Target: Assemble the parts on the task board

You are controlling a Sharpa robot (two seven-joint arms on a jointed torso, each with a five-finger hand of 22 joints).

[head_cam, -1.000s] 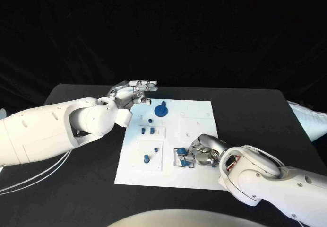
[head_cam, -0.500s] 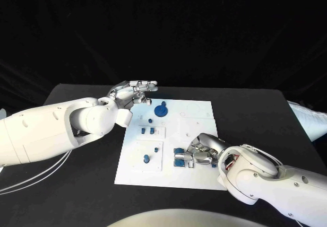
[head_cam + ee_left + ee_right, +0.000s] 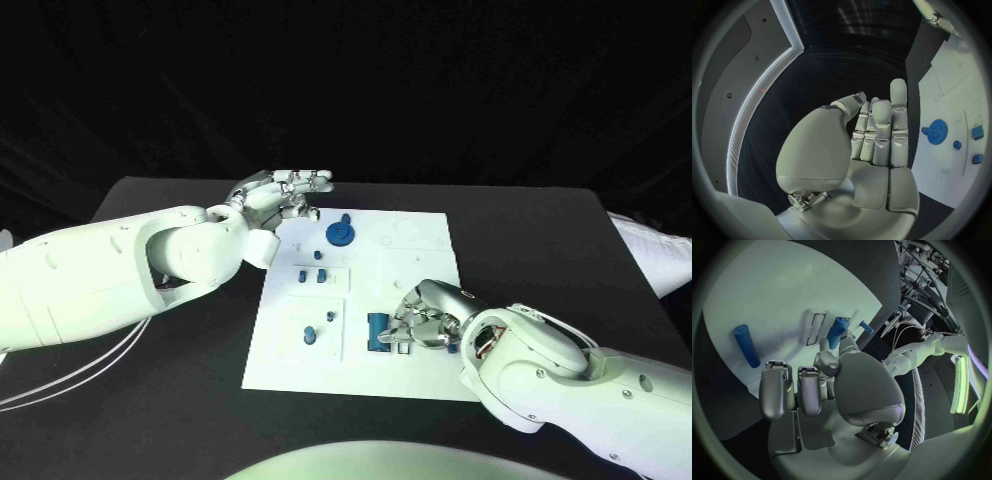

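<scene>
Right hand (image 3: 418,322) over task board (image 3: 418,250), fingers curled, nothing gripped; blue cylinder part (image 3: 376,330) lies on board just beside its fingertips. Left hand (image 3: 283,190) raised beyond board's far corner, fingers close together, empty; blue gear (image 3: 339,235) near it.

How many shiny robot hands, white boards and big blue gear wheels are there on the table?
Robot hands: 2, the left hand and the right hand
White task board: 1
Big blue gear wheel: 1
Total: 4
</scene>
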